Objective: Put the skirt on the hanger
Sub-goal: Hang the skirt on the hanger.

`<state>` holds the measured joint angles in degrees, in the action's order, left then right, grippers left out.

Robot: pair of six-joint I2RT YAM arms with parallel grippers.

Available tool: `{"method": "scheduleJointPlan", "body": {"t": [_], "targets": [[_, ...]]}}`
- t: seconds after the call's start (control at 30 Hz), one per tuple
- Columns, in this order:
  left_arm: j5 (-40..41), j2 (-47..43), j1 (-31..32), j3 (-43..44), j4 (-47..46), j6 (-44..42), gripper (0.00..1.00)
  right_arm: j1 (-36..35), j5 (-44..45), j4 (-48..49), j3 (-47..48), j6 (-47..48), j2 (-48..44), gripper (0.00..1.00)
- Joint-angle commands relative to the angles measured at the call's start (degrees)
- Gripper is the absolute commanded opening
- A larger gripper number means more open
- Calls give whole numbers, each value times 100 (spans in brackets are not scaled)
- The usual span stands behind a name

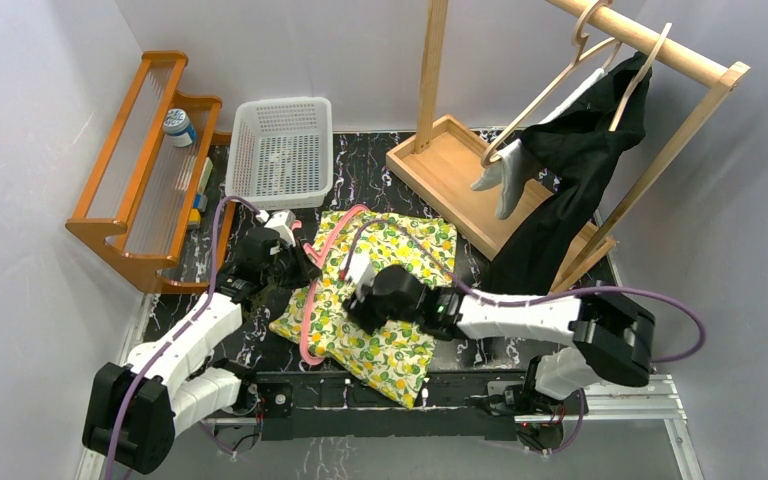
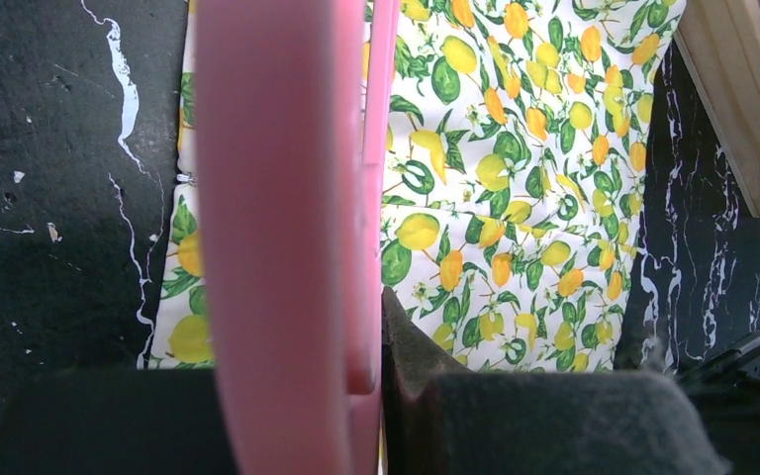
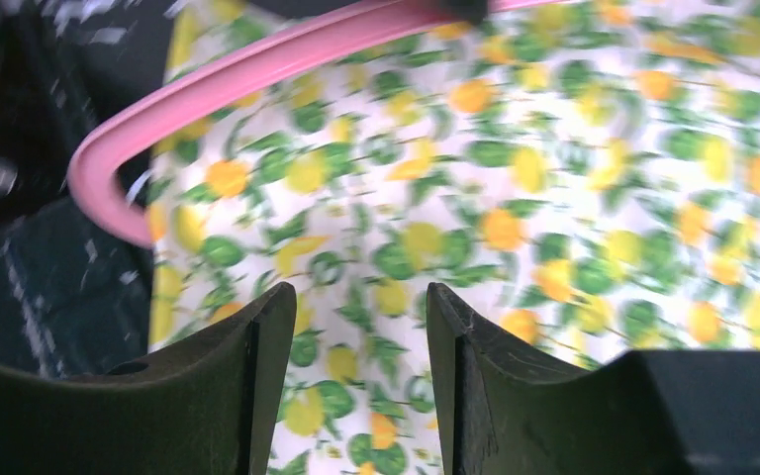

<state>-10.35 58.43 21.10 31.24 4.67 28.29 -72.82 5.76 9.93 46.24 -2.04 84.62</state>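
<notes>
The skirt [image 1: 400, 280], white with a lemon print, lies flat on the dark marbled table. A pink hanger [image 1: 310, 300] rests across its left part. My left gripper [image 1: 295, 262] is shut on the hanger at the skirt's left edge. In the left wrist view the pink hanger [image 2: 277, 198] fills the space between the jaws of the left gripper [image 2: 297, 386], with the skirt [image 2: 515, 148] beyond. My right gripper [image 1: 365, 298] hovers over the skirt's middle. The right gripper [image 3: 361, 317] stands open with only the skirt [image 3: 554, 178] below, and the hanger's curved end [image 3: 257, 59] lies ahead.
A white basket [image 1: 282, 150] stands at the back. An orange wooden shelf [image 1: 140, 160] sits at the left. A wooden clothes rack [image 1: 450, 170] at the back right carries wooden hangers, a black garment [image 1: 580, 170] and a grey item [image 1: 505, 180].
</notes>
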Motion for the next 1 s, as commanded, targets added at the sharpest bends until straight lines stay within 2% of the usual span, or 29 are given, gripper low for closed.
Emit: {"method": "scheduleJointPlan", "body": {"t": [0.0, 0.1, 0.33, 0.5, 0.67, 0.73, 0.8, 0.87, 0.97], "targets": [[22, 79, -9, 72, 227, -131, 0, 813, 299, -147, 30, -876, -522, 60], [41, 134, -9, 98, 229, -140, 0, 1285, 206, -308, 235, -1066, -388, 61], [-13, 191, -4, 179, 293, -158, 0, 2075, 1319, -1338, 1447, -1430, 932, 61], [-56, 220, -10, 219, 315, -140, 0, 2388, 1330, -1738, 2189, -1187, 1789, 60], [-66, 274, -10, 259, 333, -149, 0, 2685, 1204, -2004, 2696, -1159, 2190, 59], [-55, 285, -5, 259, 333, -156, 0, 2780, 1108, -1944, 2828, -1083, 2265, 53], [-78, 291, -3, 261, 325, -166, 0, 2895, 916, -2029, 3089, -933, 2364, 41], [-102, 317, -5, 277, 329, -187, 0, 2995, 859, -2187, 3335, -866, 2488, 38], [-142, 355, -7, 288, 333, -207, 0, 3078, 928, -2175, 3522, -630, 2681, 49]]}}
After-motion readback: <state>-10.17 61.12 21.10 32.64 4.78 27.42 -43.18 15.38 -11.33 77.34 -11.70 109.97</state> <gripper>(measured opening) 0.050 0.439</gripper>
